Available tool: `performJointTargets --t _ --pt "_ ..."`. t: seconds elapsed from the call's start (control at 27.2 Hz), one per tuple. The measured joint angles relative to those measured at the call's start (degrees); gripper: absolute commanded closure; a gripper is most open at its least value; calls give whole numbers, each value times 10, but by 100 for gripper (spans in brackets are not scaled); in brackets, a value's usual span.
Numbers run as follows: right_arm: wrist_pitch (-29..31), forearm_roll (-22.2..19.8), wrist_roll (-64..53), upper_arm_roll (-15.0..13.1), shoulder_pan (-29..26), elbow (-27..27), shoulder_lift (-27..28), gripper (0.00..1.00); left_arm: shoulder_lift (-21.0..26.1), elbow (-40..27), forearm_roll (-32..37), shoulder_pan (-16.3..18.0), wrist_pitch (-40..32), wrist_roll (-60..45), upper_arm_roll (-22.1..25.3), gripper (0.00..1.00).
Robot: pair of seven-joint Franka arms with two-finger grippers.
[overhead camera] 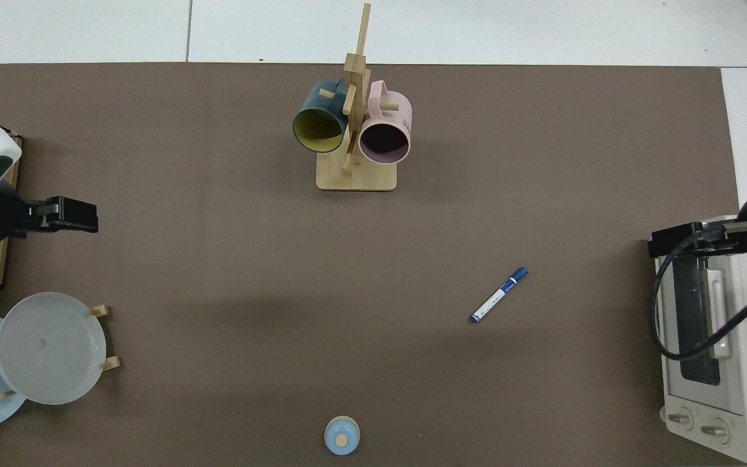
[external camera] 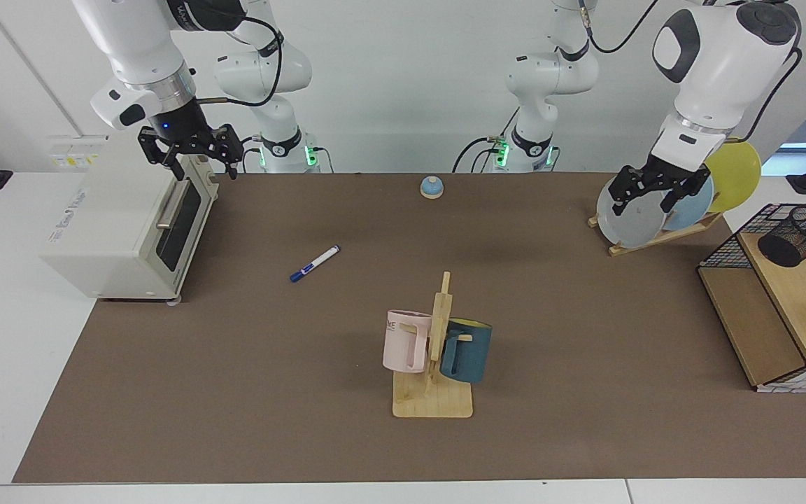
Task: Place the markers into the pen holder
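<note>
Blue-capped marker (external camera: pixel 315 263) lies diagonally, cap end nearest the open, empty right gripper (external camera: pixel 193 155); left gripper (external camera: pixel 648 190) open, empty.

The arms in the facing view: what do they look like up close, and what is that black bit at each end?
Both arms are glossy white, built of rounded segments with dark grey joint caps, and black cables loop along them. Green lights glow at their bases. Each ends in a black two-fingered tool: the right tool sits below a silver ring with a small blue light, the left tool below a white wrist.
</note>
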Motion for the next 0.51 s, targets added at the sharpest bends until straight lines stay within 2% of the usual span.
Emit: performJointTargets --t 0.51 --pt "17 5 0 0 -1 -2 0 0 0 0 0 0 0 0 0 0"
